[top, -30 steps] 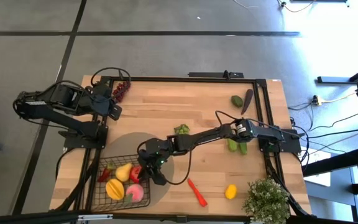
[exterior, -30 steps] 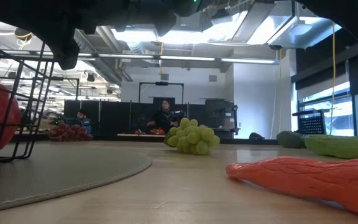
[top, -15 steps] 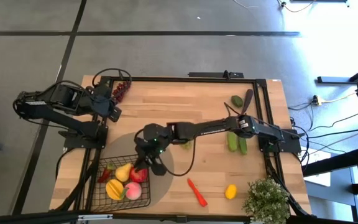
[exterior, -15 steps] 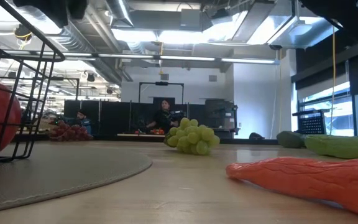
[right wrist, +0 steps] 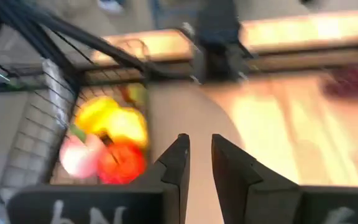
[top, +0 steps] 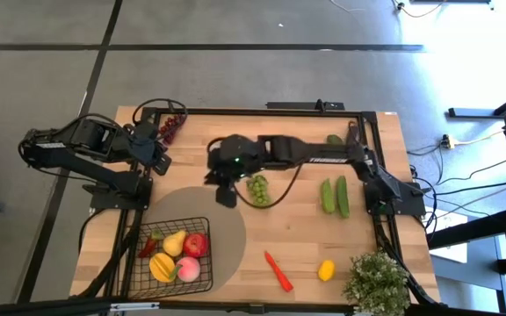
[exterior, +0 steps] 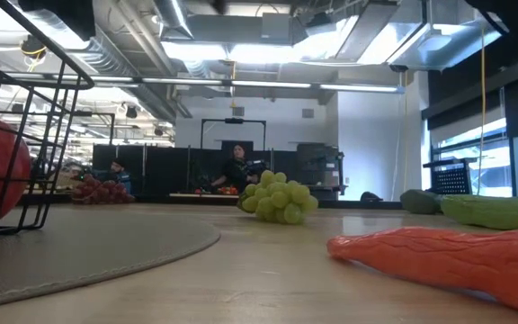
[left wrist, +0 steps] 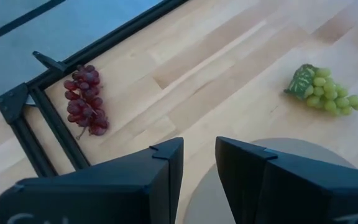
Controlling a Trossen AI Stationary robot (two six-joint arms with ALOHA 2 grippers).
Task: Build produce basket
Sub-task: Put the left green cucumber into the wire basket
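The black wire basket (top: 172,254) stands at the near left on the round tan mat (top: 228,219). In it lie a red apple (top: 195,245), yellow fruits (top: 162,265), a pink peach (top: 189,269) and a red chili (top: 148,247). My right gripper (top: 225,195) hangs high over the mat's far edge, just left of the green grapes (top: 257,187). Its fingers (right wrist: 178,163) stand a narrow gap apart with nothing between them. My left gripper (left wrist: 199,180) waits at the far left, open and empty, near the purple grapes (left wrist: 86,99).
Two cucumbers (top: 334,195) lie toward the right edge, with an eggplant (top: 350,140) and a green fruit (top: 335,140) at the far right. An orange-red pepper (top: 278,270) and a lemon (top: 326,269) lie near the front. A potted plant (top: 378,281) fills the near right corner.
My right gripper has risen out of the basket's far right corner and swung toward the table's far edge, ending above the mat's far rim beside the green grapes. Its wrist has tipped up from pointing steeply down. The red apple stays in the basket.
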